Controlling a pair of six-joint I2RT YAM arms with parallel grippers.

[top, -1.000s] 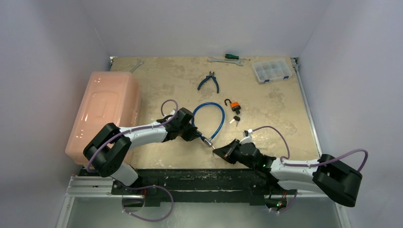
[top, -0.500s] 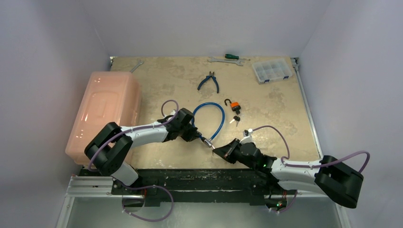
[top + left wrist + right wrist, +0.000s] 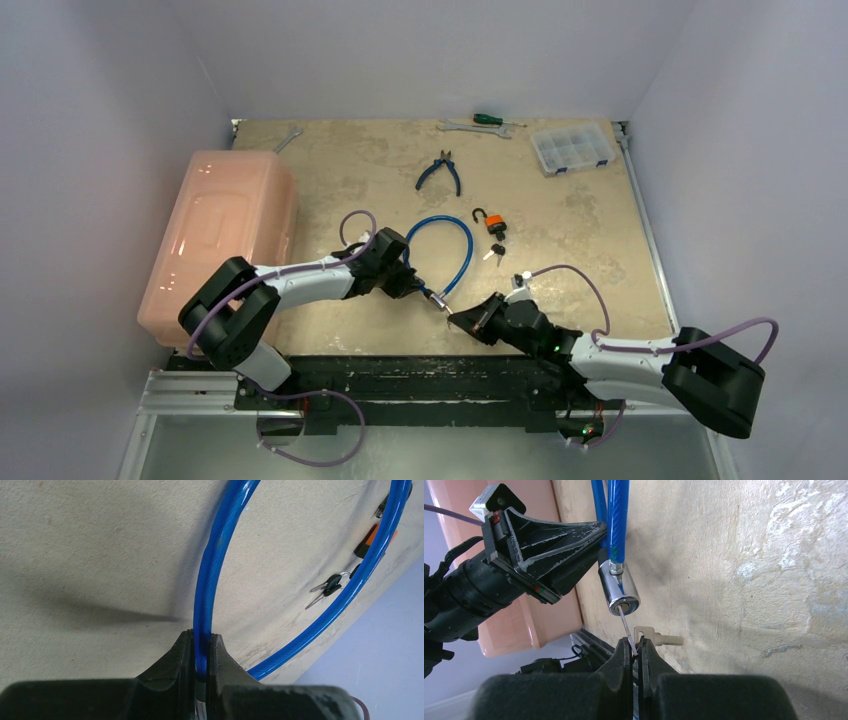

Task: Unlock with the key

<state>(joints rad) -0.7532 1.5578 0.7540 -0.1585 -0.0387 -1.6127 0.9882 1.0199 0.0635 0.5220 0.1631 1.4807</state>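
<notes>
A blue cable lock [image 3: 464, 250] is held looped above the tabletop, ending in a chrome lock cylinder [image 3: 438, 298]. My left gripper [image 3: 413, 284] is shut on the blue cable [image 3: 212, 565] just behind the cylinder and holds it off the table. In the right wrist view the cylinder [image 3: 620, 592] faces my right gripper [image 3: 636, 647], which is shut on a thin key [image 3: 626, 626]. The key's tip sits at the keyhole. A second, tan key [image 3: 659, 639] hangs beside my fingertips. The left gripper [image 3: 600, 536] shows at the upper left of that view.
An orange padlock [image 3: 493, 224] with small keys [image 3: 494, 252] lies to the right of the loop. Blue pliers [image 3: 441, 172], a wrench [image 3: 468, 127], a screwdriver [image 3: 490, 119] and a clear organizer box [image 3: 571, 148] lie at the back. A pink bin [image 3: 220, 235] stands at left.
</notes>
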